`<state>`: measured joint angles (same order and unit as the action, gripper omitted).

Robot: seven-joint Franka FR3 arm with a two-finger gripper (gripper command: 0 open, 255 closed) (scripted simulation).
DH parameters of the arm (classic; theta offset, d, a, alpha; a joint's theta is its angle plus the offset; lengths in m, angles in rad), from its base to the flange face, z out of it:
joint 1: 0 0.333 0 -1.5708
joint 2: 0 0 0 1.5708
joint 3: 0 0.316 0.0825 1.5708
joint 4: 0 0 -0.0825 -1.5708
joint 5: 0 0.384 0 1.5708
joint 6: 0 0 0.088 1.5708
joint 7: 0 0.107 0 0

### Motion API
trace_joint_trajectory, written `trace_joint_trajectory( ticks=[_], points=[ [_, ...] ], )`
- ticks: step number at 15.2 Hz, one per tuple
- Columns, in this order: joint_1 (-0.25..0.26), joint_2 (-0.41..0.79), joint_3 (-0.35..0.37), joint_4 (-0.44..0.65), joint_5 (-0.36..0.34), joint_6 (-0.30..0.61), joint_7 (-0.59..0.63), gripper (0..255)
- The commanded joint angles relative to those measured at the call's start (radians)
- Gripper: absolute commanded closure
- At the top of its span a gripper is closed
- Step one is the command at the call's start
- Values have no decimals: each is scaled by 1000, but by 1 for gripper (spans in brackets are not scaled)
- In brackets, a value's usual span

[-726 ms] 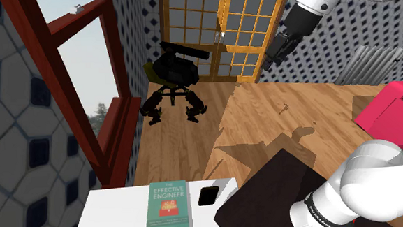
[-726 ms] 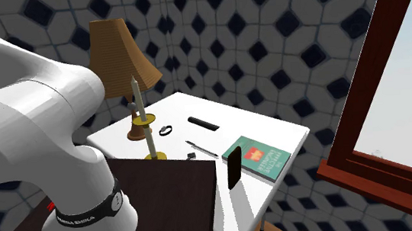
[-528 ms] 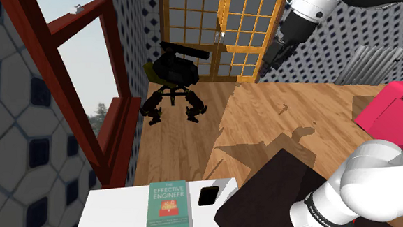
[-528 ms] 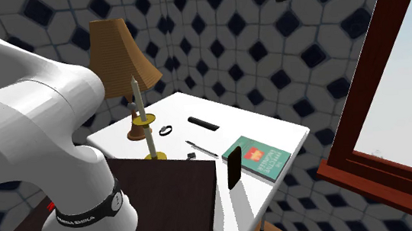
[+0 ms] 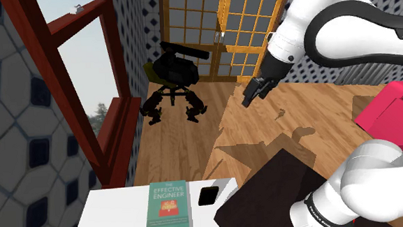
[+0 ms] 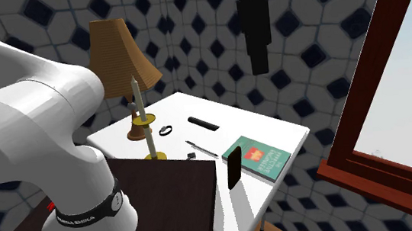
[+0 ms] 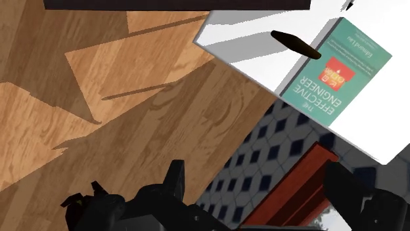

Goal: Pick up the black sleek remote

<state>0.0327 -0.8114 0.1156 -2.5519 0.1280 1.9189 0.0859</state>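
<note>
End effector (image 6: 260,65) high above remote (image 6: 204,123)

You've got a wood-plank floor (image 5: 325,104), a matt white tabletop (image 6: 267,128), and a smooth black remote (image 6: 204,123).

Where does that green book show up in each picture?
Shoulder view: green book at the bottom edge, left of middle.
Second exterior view: right of middle, near the table's right edge.
Wrist view: at the table's edge nearest the red window frame.
Shared landmark: the white table it lies on.
</note>
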Motion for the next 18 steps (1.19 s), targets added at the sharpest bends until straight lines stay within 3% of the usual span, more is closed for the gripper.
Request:
trace_joint_trajectory(
  ticks=[1, 10, 18],
  points=[
    [6, 9, 35, -44, 16, 46, 42, 0],
    [46, 125, 214, -209, 102, 290, 238, 0],
    [44, 379, 402, -258, 140, 556, 443, 0]
  ],
)
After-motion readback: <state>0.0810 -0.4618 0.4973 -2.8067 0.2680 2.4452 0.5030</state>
